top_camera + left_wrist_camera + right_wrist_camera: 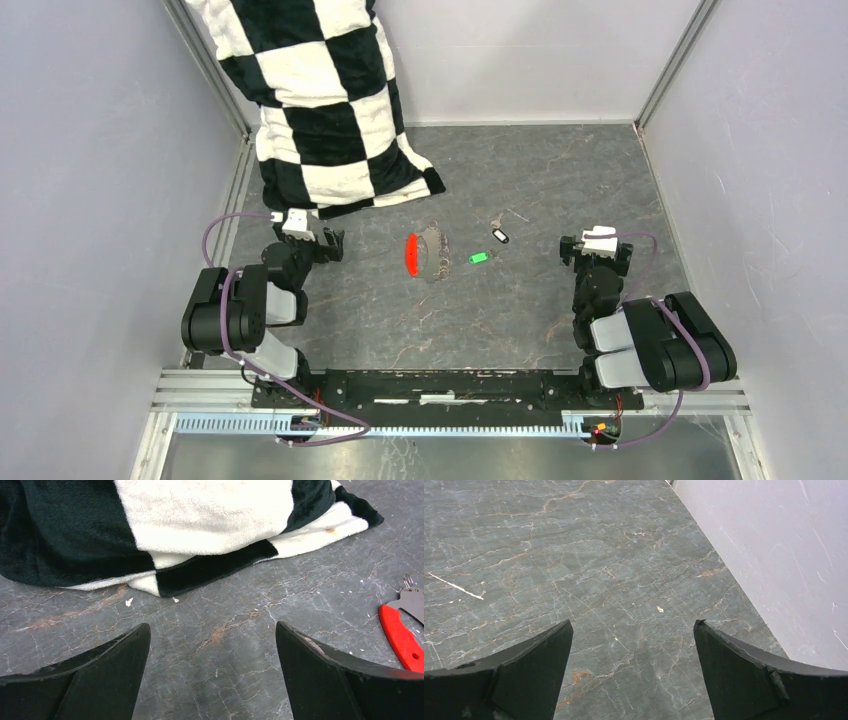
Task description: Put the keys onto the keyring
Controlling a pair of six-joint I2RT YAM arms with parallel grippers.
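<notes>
The keyring lies mid-table: a curved red plastic piece with a grey-brown strip beside it. Its red piece also shows at the right edge of the left wrist view. The green-tagged key lies just right of it. The black key with a white label lies a little farther back. My left gripper is open and empty, left of the keyring. My right gripper is open and empty, right of the keys. Neither key shows in the wrist views.
A black-and-white checkered blanket hangs down at the back left onto the table and fills the top of the left wrist view. Grey walls close in both sides and the back; the right wall is near my right gripper.
</notes>
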